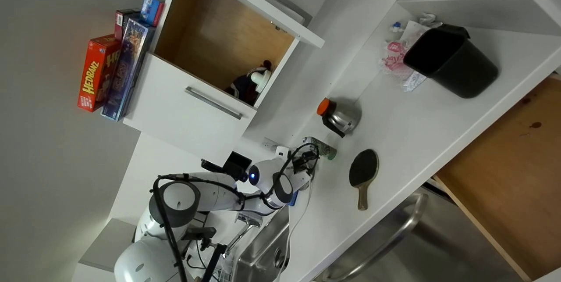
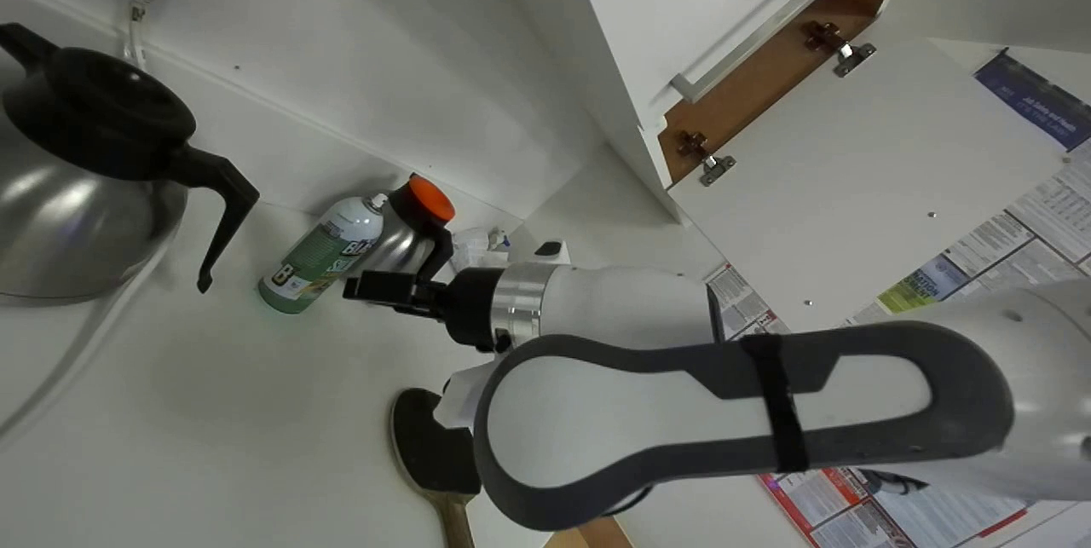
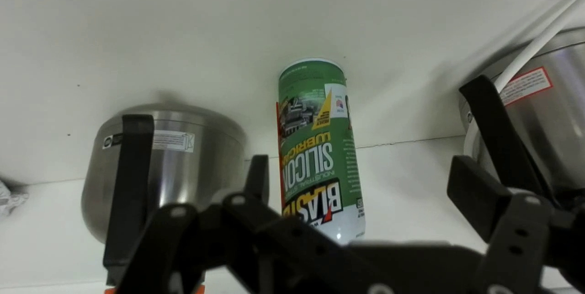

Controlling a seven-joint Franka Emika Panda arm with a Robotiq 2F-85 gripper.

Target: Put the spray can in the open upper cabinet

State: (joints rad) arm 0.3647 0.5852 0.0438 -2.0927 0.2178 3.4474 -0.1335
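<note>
Two steel carafes (image 3: 201, 161) flanked the upright spray can (image 3: 315, 152) at the wrist view's centre, so the gripper (image 3: 363, 182), jaws spread and empty, risked toppling one if it strayed sideways.

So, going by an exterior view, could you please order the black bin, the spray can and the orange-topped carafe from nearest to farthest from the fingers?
1. Spray can, just beyond the fingers.
2. Orange-topped carafe, past that, higher in the picture.
3. Black bin, well beyond both, toward the picture's right edge.
</note>
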